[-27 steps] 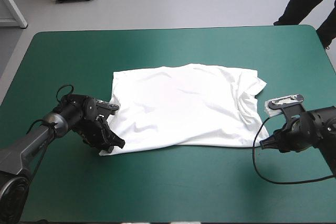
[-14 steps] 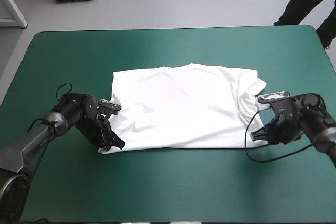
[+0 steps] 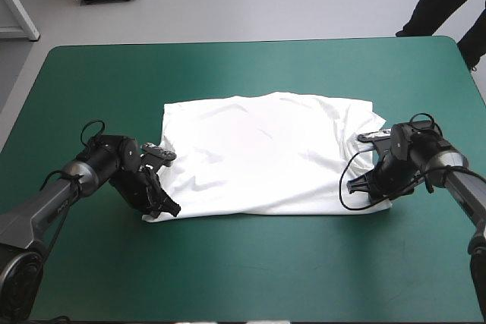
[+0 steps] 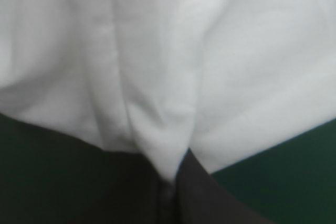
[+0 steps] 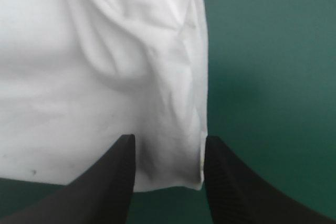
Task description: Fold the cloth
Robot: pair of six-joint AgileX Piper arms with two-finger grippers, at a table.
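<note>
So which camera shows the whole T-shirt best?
High view: the whole T-shirt, spread flat. Left wrist view shows only a corner pinched in the left gripper; right wrist view, a corner inside the open right gripper.

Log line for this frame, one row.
white short-sleeved T-shirt: spread flat | left pincer: shut on near-left corner | right pincer: open astride near-right corner
</note>
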